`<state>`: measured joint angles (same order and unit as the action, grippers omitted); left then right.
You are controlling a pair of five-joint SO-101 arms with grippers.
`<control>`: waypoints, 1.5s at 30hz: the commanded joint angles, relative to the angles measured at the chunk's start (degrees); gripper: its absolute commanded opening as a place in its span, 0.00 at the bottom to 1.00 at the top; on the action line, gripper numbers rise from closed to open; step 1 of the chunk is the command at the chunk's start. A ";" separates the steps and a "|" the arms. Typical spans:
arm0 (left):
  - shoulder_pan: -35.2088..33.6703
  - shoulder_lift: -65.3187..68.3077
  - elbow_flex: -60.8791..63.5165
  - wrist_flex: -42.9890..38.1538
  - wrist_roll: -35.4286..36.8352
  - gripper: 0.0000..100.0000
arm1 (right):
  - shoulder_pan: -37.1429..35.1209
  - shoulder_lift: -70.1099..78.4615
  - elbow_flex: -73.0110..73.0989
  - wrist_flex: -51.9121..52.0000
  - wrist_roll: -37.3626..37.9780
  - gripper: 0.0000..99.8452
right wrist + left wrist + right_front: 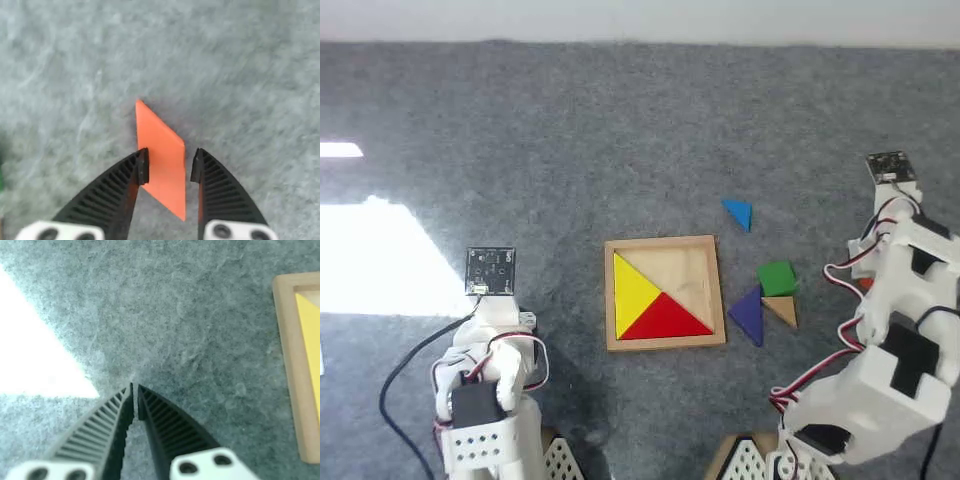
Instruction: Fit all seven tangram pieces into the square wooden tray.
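Currently the right end effector (pixel 170 167) sits low over the orange parallelogram (pixel 159 140) w/ fingers spread, one on each long side. One fingertip is at or touching the edge; the other has a small gap. Nothing is pinched yet. The piece lies flat on the grey surface (pixel 570 140), well apart from the tray (pixel 660 242), off to the tray's right under the right arm.

The left end effector (pixel 135 390) is pressed together, holding nothing, and hovers over bare felt near the tray's left rim.

The tray holds 2 pcs: a yellow triangle (pixel 632 293) and a red triangle (pixel 665 320), which fill the left and bottom. The top-right half is bare wood. Loose to the right of the tray are a blue triangle (pixel 738 213), a green square (pixel 777 277), a purple triangle (pixel 748 315) and a tan triangle (pixel 782 311); the last three are bunched close together.

Step in hand, probably: grab the parallelogram. To do it well:
- Centre the fingers so both pads meet the edges together; otherwise the thin piece prob. skids or twists.
- Get the tips down to felt level before closing.
- Squeeze across the parallel sides, not the corners.
- Lift straight up.
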<state>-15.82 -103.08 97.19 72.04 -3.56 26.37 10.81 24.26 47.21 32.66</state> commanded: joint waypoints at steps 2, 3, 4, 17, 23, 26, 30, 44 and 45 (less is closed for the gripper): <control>-0.44 -1.05 -0.75 0.18 0.00 0.01 | 2.68 0.57 -2.99 -0.22 0.18 0.16; -0.44 -1.05 -0.75 0.18 0.00 0.01 | 2.59 0.13 -2.99 0.92 0.26 0.16; -0.44 -1.05 -0.75 0.18 0.00 0.01 | 2.24 -0.40 -2.81 2.33 0.26 0.16; -0.35 -1.05 -0.75 0.18 0.00 0.01 | -4.00 -10.15 9.85 3.91 2.20 0.16; -0.44 -1.05 -0.75 0.18 0.00 0.01 | -6.37 -24.84 17.32 4.18 2.73 0.16; -0.44 -1.05 -0.75 0.18 0.00 0.01 | -6.90 -28.18 19.96 4.09 2.73 0.15; -0.44 -1.05 -0.75 0.18 0.00 0.01 | -2.24 -28.18 16.44 1.27 1.41 0.07; -0.44 -1.05 -0.75 0.18 0.00 0.01 | -0.13 -10.33 2.81 4.53 2.64 0.25; -0.44 -1.05 -0.75 0.18 0.00 0.01 | -0.22 -9.89 2.20 4.97 2.64 0.25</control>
<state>-15.82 -103.08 97.19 72.04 -3.56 26.46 0.88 30.95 50.99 35.47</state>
